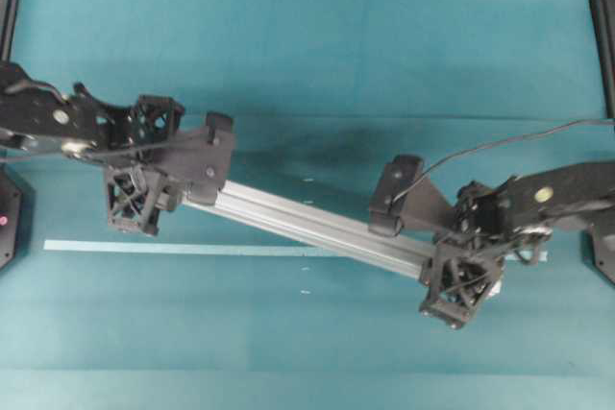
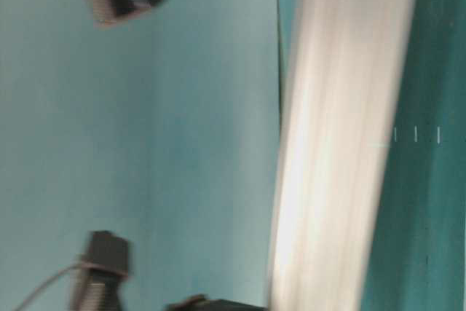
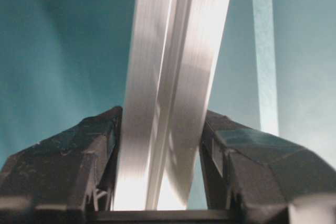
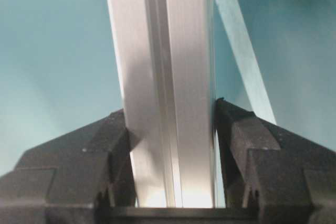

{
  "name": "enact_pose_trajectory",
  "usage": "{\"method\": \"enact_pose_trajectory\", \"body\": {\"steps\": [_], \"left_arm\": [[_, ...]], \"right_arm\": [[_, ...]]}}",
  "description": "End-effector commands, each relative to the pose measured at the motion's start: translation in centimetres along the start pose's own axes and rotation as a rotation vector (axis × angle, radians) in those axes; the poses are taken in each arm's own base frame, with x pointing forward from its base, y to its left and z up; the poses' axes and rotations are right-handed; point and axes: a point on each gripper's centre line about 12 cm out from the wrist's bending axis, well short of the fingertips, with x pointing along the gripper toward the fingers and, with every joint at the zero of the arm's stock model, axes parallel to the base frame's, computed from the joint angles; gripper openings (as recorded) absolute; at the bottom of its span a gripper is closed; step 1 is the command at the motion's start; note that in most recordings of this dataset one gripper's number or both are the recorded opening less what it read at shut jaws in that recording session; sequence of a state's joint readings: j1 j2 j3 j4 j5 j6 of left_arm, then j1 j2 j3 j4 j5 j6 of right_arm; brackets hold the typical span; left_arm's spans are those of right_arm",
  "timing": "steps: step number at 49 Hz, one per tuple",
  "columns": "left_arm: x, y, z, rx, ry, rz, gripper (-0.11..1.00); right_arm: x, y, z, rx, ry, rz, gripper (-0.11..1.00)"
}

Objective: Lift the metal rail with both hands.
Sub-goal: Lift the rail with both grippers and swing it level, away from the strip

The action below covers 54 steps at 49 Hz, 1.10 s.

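Note:
The metal rail (image 1: 298, 220) is a long silver grooved bar lying slantwise across the middle, from upper left to lower right, and held off the teal table. My left gripper (image 1: 199, 182) is shut on its left end and my right gripper (image 1: 411, 237) on its right end. In the left wrist view the rail (image 3: 168, 77) runs up between the black fingers (image 3: 100, 145), with the gripper (image 3: 163, 129) clamped on its sides. The right wrist view shows the rail (image 4: 163, 77) pinched the same way by the right gripper (image 4: 170, 119). In the table-level view the rail (image 2: 342, 136) is a big blurred pale band.
A thin pale tape strip (image 1: 173, 249) lies flat on the teal table (image 1: 317, 36) below the rail, which covers part of it. The strip also appears in the wrist views (image 3: 265, 51) (image 4: 244, 61). A black cable (image 1: 500, 146) trails from the right arm. Dark frame posts (image 1: 603, 26) stand at the edges.

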<state>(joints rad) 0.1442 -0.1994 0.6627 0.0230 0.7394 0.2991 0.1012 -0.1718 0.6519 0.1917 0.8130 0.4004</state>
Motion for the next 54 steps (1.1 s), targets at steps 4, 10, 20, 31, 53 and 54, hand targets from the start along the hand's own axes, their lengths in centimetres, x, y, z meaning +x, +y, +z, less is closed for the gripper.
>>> {"method": "enact_pose_trajectory", "body": {"steps": [4, 10, 20, 31, 53, 54], "left_arm": [[-3.9, 0.6, 2.1, -0.007, -0.053, 0.016, 0.39], [-5.5, 0.8, 2.5, -0.009, -0.048, 0.016, 0.39], [-9.9, 1.3, 3.6, -0.017, -0.043, 0.016, 0.39], [-15.3, 1.6, 4.4, -0.028, -0.056, 0.021, 0.39], [-23.7, 1.6, 6.3, -0.084, -0.206, 0.046, 0.39], [-24.0, 1.5, 6.4, -0.084, -0.211, 0.046, 0.39]], "right_arm": [[-4.9, 0.6, 2.0, 0.022, -0.073, 0.049, 0.42], [-7.0, 0.5, 2.3, 0.024, -0.075, 0.050, 0.42], [-9.8, 0.2, 2.6, -0.029, -0.059, 0.040, 0.42], [-14.3, 0.2, 4.1, -0.136, -0.074, 0.034, 0.42], [-20.9, -1.0, 5.1, -0.237, 0.007, -0.039, 0.40], [-21.1, -1.0, 5.1, -0.239, 0.004, -0.046, 0.40]]}}
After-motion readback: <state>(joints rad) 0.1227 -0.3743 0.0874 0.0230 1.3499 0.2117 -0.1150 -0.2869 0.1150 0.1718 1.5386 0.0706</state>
